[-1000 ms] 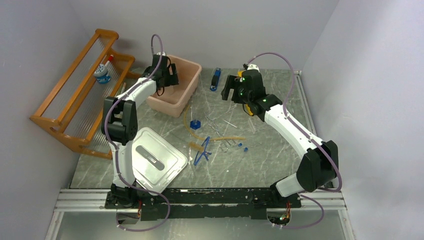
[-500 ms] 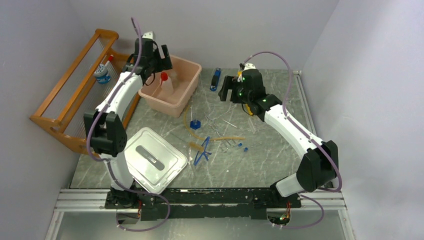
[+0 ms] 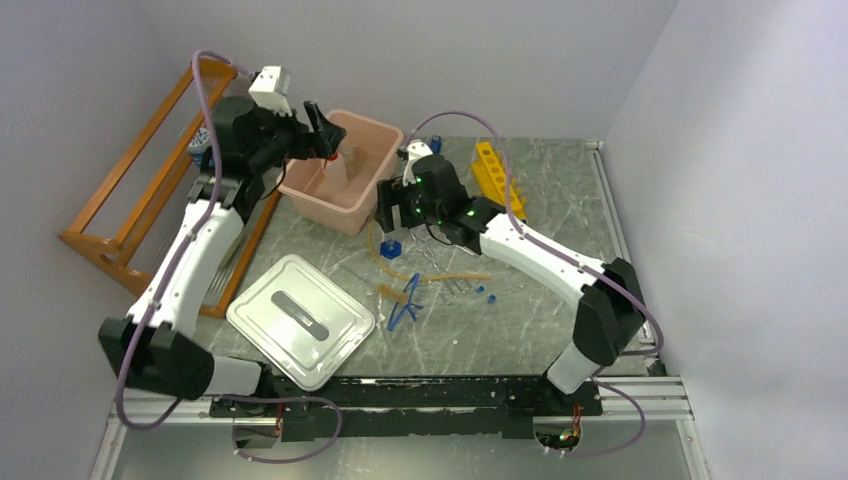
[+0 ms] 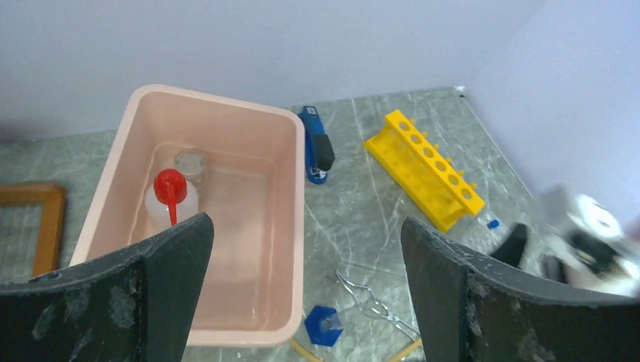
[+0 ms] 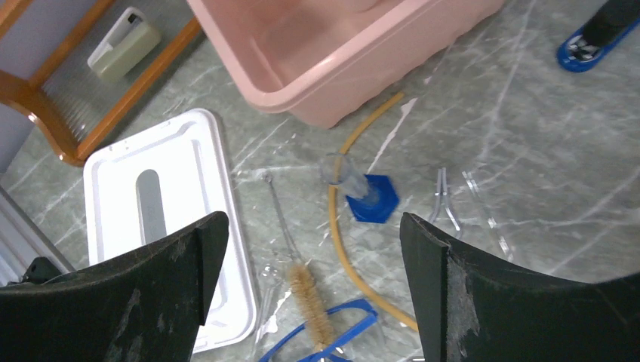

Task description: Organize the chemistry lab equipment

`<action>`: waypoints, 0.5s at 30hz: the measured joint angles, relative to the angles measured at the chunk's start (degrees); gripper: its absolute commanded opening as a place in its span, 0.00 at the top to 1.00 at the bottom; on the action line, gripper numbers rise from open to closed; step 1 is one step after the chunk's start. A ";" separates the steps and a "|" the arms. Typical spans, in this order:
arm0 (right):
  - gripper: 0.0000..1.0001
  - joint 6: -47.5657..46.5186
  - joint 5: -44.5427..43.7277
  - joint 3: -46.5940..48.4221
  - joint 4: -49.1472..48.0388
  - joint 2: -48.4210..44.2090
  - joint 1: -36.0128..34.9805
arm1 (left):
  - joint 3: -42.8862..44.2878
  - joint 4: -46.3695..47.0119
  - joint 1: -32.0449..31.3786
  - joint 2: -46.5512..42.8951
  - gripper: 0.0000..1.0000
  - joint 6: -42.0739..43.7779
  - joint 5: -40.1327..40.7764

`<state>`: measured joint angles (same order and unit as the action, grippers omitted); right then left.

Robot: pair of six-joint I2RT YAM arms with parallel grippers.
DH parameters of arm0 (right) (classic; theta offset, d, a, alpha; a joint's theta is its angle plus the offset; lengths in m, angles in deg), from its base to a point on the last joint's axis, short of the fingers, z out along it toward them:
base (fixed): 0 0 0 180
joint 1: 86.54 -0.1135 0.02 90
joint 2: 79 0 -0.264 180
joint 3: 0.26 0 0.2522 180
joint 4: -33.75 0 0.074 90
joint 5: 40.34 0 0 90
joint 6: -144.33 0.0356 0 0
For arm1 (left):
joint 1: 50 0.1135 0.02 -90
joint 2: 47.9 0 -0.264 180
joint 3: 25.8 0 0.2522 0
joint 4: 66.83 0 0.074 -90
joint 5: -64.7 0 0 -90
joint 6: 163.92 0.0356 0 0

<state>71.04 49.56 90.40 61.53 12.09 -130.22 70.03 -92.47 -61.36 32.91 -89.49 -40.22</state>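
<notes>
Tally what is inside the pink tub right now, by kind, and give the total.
red-capped squeeze bottle: 1
small clear jar: 1
Total: 2, standing side by side at one end of the pink tub; the rest of its floor that shows is bare.

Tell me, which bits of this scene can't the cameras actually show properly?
Left wrist view: a white-and-black shape at the right edge is smeared by blur and cannot be identified.
Right wrist view: the blue plastic tongs are cut off by the bottom edge.
Top view: the thin metal tools and small blue pieces are too small to identify.
Left wrist view: the pink tub has its near left corner hidden behind that camera's own finger.
</notes>
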 measured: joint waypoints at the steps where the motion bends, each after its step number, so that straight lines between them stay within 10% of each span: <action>1: 0.23 0.44 -0.79 0.52 0.02 1.09 -0.57 | -1.86 1.03 0.00 -2.16 0.03 0.02 -0.90; 15: 0.53 1.44 -4.66 4.98 0.11 12.31 -1.73 | -22.10 1.25 -0.04 -22.10 0.16 -1.97 2.86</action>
<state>72.48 44.91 95.38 61.64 24.39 -131.95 47.93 -91.23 -61.40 10.82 -91.46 -37.35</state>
